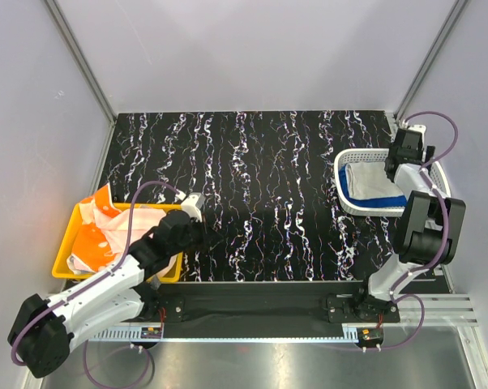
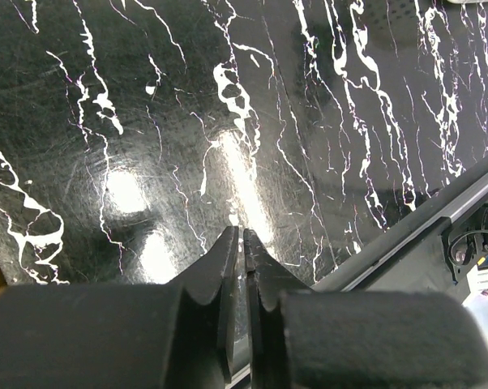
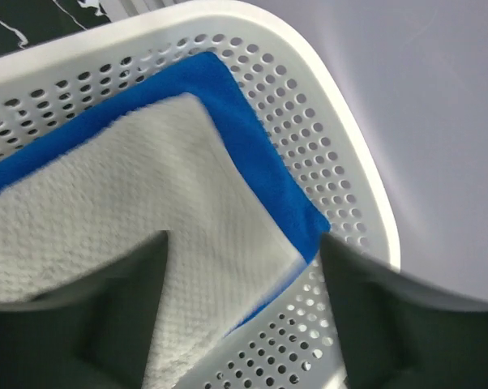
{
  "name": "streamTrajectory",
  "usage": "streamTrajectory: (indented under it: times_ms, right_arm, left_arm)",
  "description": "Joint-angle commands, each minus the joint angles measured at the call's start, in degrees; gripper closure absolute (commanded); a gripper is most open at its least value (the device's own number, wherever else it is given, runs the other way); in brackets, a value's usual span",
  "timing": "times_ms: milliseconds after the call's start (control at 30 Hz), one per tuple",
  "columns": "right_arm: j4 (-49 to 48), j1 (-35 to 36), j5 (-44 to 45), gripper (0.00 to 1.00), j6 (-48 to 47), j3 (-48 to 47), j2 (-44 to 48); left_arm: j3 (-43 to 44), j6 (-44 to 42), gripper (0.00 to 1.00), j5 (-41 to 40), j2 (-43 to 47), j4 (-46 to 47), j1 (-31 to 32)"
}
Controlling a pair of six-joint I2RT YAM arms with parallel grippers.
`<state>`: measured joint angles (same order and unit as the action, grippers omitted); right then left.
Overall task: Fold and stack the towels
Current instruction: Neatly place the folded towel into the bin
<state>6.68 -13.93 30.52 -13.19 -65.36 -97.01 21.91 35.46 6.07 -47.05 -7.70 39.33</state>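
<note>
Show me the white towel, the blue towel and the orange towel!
white towel (image 3: pixel 90 219), right wrist view, its textured top face
blue towel (image 3: pixel 256 154), right wrist view, its uncovered right edge
orange towel (image 1: pixel 88 241), top external view, its orange middle

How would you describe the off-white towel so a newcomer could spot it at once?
At the table's far right stands a white perforated basket. The off-white towel lies folded inside it, on top of a blue towel. It is pale and waffle-textured; the other shows as a blue border.
</note>
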Motion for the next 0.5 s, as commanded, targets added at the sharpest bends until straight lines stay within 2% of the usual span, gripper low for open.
streamTrajectory:
  times_ms: [0, 33, 233, 333, 367, 400, 467]
  right_arm:
    - [-0.8, -0.5, 2.2, 0.12, 4.9, -3.4, 0.1]
    - [0.3, -0.5, 2.1, 0.01, 6.2, -4.8, 0.2]
    - [10.5, -0.4, -0.5, 0.00, 21.0, -11.2, 6.6]
    - [12.0, -0.3, -9.6, 0.00, 29.2, -8.7, 13.2]
    - [11.9, -0.3, -16.5, 0.00, 34.9, -7.9, 17.1]
    - [11.5, -0.2, -19.6, 0.00, 37.7, -6.6, 18.6]
    - [10.1, 3.1, -25.0, 0.00, 43.0, -2.6, 21.6]
  left_arm:
    - [0.2, -0.8, 0.89, -0.4, -0.2, 2.8, 0.2]
    - [0.3, -0.8, 0.89, -0.4, -0.1, 3.0, 0.1]
    - [3.0, -0.1, 0.86, -4.0, -0.1, 0.5, 0.2]
    - [6.3, 0.5, 0.84, -5.7, -0.7, -1.4, 0.2]
    - [7.3, 0.7, 0.83, -5.9, -1.3, -1.8, 0.2]
    - [9.1, 0.9, 0.83, -5.9, -1.6, -2.2, 0.2]
    - [11.4, 1.0, 0.82, -8.5, -3.6, -4.1, 0.1]
